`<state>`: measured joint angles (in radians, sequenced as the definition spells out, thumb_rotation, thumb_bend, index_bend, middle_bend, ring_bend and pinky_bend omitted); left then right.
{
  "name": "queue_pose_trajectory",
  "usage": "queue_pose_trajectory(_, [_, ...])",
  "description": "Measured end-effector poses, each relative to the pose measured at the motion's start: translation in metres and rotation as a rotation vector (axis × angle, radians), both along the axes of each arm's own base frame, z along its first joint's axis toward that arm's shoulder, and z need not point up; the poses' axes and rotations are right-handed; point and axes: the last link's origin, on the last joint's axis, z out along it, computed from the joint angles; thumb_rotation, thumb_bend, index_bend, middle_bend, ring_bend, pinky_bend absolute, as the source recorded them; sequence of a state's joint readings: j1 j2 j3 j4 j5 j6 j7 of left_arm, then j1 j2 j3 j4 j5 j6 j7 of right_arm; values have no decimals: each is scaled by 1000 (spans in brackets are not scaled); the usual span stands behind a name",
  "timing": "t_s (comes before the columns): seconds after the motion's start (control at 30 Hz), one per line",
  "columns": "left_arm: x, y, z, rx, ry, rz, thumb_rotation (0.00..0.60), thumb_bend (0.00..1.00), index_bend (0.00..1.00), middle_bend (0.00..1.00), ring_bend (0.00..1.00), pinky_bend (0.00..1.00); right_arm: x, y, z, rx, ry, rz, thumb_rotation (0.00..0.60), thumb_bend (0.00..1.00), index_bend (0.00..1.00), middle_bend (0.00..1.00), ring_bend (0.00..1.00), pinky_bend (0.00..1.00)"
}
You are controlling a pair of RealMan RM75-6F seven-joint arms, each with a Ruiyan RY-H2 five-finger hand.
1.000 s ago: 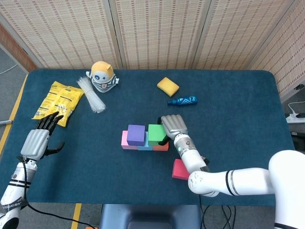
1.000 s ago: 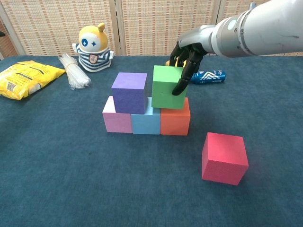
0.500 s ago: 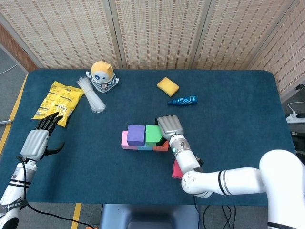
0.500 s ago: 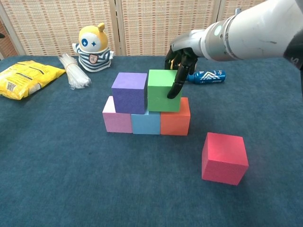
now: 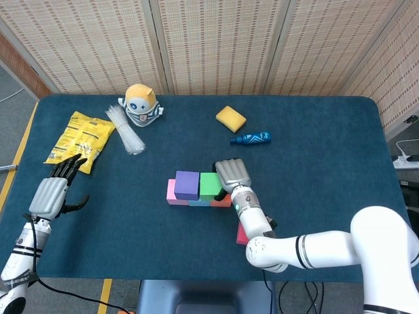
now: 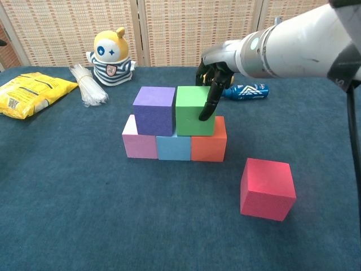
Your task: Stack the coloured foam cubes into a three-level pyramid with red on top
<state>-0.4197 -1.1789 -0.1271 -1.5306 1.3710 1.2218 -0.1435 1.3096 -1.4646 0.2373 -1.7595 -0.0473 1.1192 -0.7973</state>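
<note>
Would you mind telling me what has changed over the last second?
The right hand, holding the green foam cube, moved it left and down onto the second level until it sits beside the purple foam cube. The bottom row, the red foam cube and the left hand stayed put.

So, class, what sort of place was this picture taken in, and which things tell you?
Probably an indoor robot test room: a blue-covered table in front of woven folding screens, set with foam cubes and odd props like a doll.
</note>
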Motion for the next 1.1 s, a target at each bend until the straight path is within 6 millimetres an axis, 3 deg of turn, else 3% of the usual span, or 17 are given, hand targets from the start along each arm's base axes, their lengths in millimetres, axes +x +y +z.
queue_pose_trajectory(1.1, [-4,-1,0,-4,-15,3,600,335,70,0,0,103,3,2,-6,-10,8,-7,600,221,540,486,377,321])
